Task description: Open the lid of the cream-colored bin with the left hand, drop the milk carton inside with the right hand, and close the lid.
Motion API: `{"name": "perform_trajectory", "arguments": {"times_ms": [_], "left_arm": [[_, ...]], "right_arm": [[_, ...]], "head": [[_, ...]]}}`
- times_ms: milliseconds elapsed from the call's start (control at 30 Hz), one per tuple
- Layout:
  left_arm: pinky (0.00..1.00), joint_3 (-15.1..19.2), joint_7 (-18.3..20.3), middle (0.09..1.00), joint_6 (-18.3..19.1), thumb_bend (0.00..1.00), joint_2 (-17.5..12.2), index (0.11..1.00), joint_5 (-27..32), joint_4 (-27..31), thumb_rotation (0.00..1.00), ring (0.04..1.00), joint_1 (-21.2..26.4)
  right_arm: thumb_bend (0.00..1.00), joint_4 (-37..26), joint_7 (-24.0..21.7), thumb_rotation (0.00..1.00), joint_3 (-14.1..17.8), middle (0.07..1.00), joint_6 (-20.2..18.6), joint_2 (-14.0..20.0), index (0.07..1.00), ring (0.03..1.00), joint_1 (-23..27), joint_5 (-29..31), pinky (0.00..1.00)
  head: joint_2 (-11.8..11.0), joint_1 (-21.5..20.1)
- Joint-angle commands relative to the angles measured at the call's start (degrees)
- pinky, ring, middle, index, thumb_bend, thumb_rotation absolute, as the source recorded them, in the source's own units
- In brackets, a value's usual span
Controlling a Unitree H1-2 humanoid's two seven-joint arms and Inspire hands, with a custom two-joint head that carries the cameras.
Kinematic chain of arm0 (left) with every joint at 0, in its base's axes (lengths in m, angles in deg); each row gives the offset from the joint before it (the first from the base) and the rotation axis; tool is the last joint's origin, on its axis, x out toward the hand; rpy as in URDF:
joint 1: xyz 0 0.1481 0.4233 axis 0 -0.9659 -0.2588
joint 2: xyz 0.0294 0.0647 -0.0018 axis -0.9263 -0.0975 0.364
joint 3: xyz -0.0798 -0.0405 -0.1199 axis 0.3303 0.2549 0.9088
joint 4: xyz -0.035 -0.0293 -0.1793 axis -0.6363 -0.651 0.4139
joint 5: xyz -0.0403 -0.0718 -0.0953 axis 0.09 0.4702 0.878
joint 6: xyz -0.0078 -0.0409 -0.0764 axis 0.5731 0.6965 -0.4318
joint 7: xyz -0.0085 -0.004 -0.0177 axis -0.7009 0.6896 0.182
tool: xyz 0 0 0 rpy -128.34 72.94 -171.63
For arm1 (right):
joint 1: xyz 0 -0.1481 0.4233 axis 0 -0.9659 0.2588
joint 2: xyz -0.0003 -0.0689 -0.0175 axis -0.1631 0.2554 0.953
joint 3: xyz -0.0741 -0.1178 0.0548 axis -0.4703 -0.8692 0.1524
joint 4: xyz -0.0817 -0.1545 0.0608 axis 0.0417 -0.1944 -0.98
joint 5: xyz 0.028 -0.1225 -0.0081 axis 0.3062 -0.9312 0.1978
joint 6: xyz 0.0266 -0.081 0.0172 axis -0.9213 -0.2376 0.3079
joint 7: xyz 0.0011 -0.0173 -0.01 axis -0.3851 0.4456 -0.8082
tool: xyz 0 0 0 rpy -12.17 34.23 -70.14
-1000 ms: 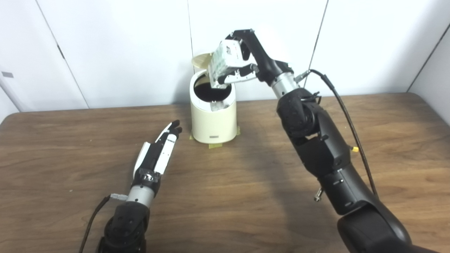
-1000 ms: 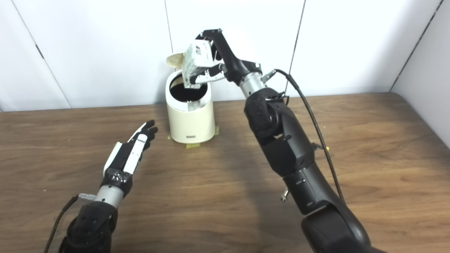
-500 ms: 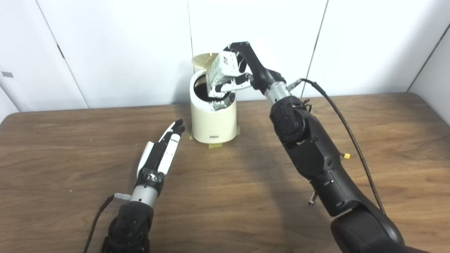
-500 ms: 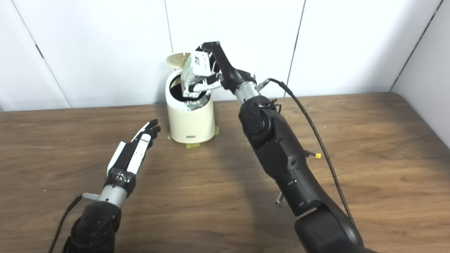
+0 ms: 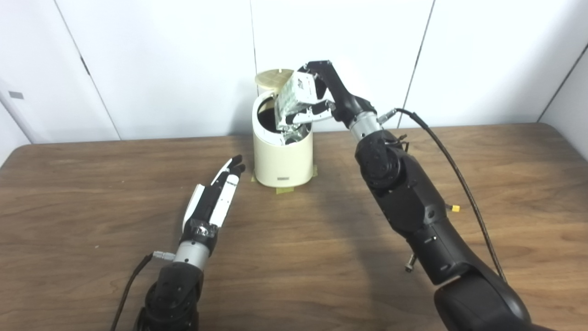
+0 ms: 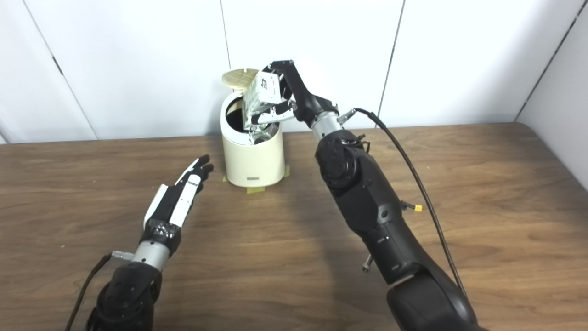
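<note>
Hard to make out: the lower end of the milk carton point(image 5: 294, 97), tilted at the dark mouth of the cream-colored bin point(image 5: 283, 151), and the raised lid point(image 5: 273, 78), half covered by the carton. Right robot hand point(image 5: 328, 99) closed around the carton, holding it over the opening at the far side of the table point(image 5: 92, 193). Left robot hand point(image 5: 215, 202) flat with straight fingers, holding nothing, low above the table near the bin, not touching it.
</note>
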Motion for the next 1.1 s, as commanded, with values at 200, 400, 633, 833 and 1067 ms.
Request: {"name": "perform_trajectory", "arguments": {"times_ms": [200,400,633,833,1067], "left_arm": [[0.99,-0.15,-0.89,0.933,-2.35,0.45,0.01,0.955,-0.70,1.38,1.00,0.968,1.14],[1.00,-0.01,-0.99,0.936,-2.06,0.45,0.47,0.960,-0.31,1.35,1.00,0.976,1.09],[1.00,-0.07,-1.22,0.933,-2.38,0.45,0.51,0.955,-0.59,1.41,1.00,0.969,1.12],[1.00,-0.11,-1.38,0.933,-1.74,0.46,0.66,0.951,-0.74,1.66,1.00,0.967,0.84],[1.00,-0.30,-1.25,0.938,-1.45,0.46,0.51,0.947,-1.01,2.16,1.00,0.974,0.75]], "right_arm": [[0.50,0.23,4.30,0.00,0.00,0.499,5.07,-0.08,0.500,0.398,4.44,0.39,0.36],[0.50,0.18,4.15,0.00,0.02,0.493,4.36,-0.14,0.526,0.407,4.17,0.51,0.36],[0.52,-1.25,3.46,0.00,-1.41,0.498,0.73,0.65,0.503,0.492,4.03,-3.60,0.47],[0.52,-1.97,3.08,0.14,-1.90,0.691,0.06,1.19,0.494,0.640,3.78,-4.39,0.56],[0.52,-2.13,2.56,0.14,-1.87,0.612,0.08,1.35,0.492,0.567,3.59,-3.84,0.48]], "head": [[0.33,-0.16],[0.55,-0.18],[0.63,-0.14],[0.80,-0.21],[0.86,-0.40]]}}
